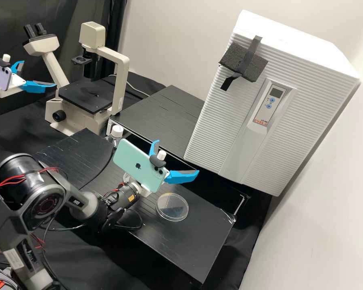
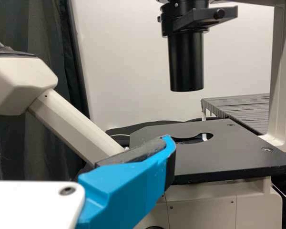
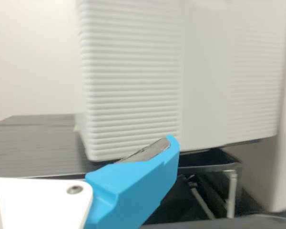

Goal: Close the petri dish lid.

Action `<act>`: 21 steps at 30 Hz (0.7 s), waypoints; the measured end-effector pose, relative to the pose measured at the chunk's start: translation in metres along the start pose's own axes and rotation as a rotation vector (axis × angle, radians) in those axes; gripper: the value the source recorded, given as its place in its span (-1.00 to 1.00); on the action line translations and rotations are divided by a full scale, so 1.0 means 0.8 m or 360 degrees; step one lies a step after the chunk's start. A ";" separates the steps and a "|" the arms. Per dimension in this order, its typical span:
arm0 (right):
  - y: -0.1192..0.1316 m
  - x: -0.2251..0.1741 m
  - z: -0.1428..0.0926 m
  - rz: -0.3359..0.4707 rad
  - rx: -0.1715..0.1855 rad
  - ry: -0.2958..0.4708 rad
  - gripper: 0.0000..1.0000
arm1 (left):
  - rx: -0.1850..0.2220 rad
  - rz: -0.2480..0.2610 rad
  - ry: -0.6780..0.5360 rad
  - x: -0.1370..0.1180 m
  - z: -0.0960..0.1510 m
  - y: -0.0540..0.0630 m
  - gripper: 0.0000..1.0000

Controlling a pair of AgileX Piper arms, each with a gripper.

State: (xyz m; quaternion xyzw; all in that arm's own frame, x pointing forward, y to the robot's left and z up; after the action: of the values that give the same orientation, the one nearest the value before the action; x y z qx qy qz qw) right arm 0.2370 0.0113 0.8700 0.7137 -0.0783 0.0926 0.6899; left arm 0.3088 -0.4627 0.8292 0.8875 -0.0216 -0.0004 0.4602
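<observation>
1 round, clear, glossy petri dish (image 1: 172,207) lies on the matt black bench (image 1: 197,245) near the wide-open right gripper (image 1: 176,158); left gripper (image 1: 38,74), also spread, faces the beige microscope (image 1: 119,80)

- We see the petri dish (image 1: 172,209) lying on the tabletop (image 1: 201,249), towards its right end, nearer the far edge than the near one.
- Behind the far edge's left part we find a bottle (image 1: 117,132).
- Farther back on the left we have the microscope (image 1: 119,76).
- Right of it, behind the tabletop, we see a stand (image 1: 165,110).
- On the stand we make out the cabinet (image 1: 211,112), with a foam pad (image 1: 246,64) on its front, above the control panel (image 1: 270,100).
</observation>
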 end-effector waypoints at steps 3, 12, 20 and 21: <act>0.006 -0.012 0.013 0.0029 -0.0021 -0.0043 1.00 | 0.0000 0.0000 0.0000 0.000 0.000 0.000 1.00; 0.025 -0.033 0.039 0.0089 -0.0021 -0.0166 1.00 | 0.0000 0.0000 0.0000 0.000 0.000 0.000 1.00; 0.029 -0.056 0.046 0.0118 -0.0039 -0.0207 1.00 | 0.0000 0.0000 0.0000 0.000 0.000 0.000 1.00; 0.027 -0.058 0.047 0.0106 -0.0039 -0.0215 1.00 | 0.0000 0.0000 0.0000 0.000 0.000 0.000 1.00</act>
State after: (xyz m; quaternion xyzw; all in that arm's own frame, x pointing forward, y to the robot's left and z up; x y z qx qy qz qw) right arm 0.1876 -0.0282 0.8789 0.7069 -0.1495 0.0661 0.6881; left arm 0.3088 -0.4627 0.8292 0.8875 -0.0216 -0.0004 0.4602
